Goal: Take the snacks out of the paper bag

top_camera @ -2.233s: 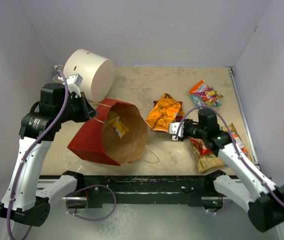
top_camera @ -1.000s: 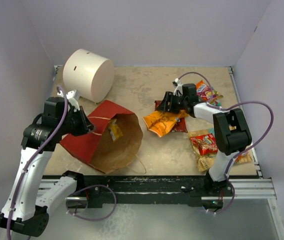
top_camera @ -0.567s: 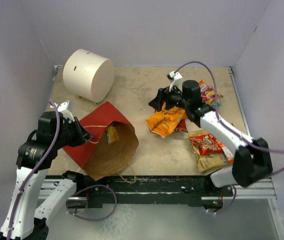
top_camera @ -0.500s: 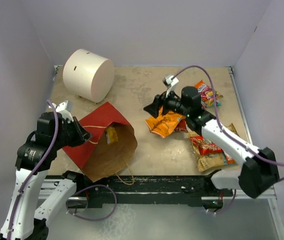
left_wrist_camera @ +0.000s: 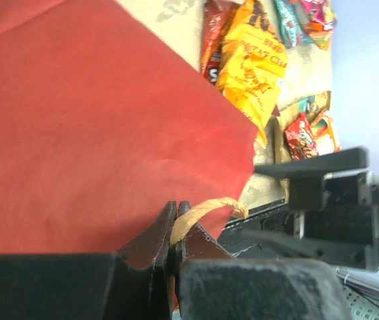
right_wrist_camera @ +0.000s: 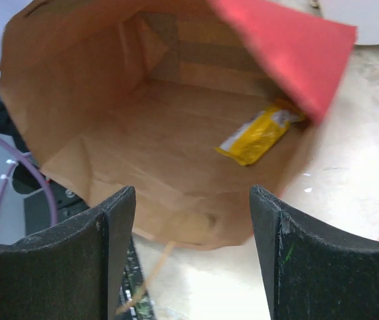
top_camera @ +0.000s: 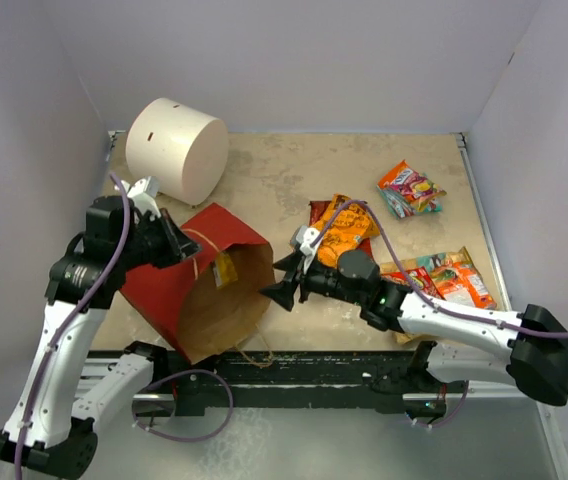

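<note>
Our left gripper (left_wrist_camera: 175, 208) is pinched on the string handle (left_wrist_camera: 206, 205) of the paper bag (top_camera: 164, 290) at 8 o'clock on the table (top_camera: 274, 170), right gripper (right_wrist_camera: 191, 200) spread at its mouth; the yellow packet (right_wrist_camera: 256, 137) inside, at 2 o'clock in the right wrist view, looks light, crinkly, slippery, so we'd nip its sealed edge.

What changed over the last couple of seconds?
The right gripper swung from the orange packet back to the paper bag mouth, open and empty. The left gripper stays shut on the string handle; the yellow packet remains inside, the white drum unmoved.
</note>
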Available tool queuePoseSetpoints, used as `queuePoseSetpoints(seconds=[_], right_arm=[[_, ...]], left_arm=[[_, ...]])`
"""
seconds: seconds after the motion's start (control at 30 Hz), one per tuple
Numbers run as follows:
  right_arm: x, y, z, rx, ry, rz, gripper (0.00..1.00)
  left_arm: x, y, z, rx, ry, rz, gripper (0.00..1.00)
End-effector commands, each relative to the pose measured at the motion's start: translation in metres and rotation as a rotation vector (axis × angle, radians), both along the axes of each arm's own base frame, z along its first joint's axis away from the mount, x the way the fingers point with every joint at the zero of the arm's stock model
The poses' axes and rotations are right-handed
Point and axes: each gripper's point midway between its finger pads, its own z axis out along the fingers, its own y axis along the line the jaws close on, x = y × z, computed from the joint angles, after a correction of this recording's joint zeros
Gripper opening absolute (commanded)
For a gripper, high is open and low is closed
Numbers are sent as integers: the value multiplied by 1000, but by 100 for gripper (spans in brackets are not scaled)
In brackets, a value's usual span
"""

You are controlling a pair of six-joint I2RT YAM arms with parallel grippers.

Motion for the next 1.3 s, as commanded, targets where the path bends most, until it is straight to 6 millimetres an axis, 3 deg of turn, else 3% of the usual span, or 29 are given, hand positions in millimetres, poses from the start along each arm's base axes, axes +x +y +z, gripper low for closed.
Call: queuePoseSetpoints(seconds=[0.0, 0.2, 0.33, 0.57, 0.77, 1.27], right_arm=[[-8, 5, 23, 146, -16, -113, 71], [-22, 12, 14, 131, -48, -181, 72], [9, 25, -6, 47, -87, -319, 75], [61, 65, -44, -94, -303, -457, 77], [79, 97, -60, -105, -429, -455, 82], [144, 133, -120, -224, -452, -520, 87]], left_arm=[[20, -21, 58, -53, -209, -140, 0], [19, -33, 72, -75, -254, -226, 0], [15, -31, 70, -53, -258, -241, 0], [8, -31, 73, -46, -263, -271, 0], [5, -32, 79, -44, -265, -288, 0], [-1, -35, 85, -39, -262, -333, 0]])
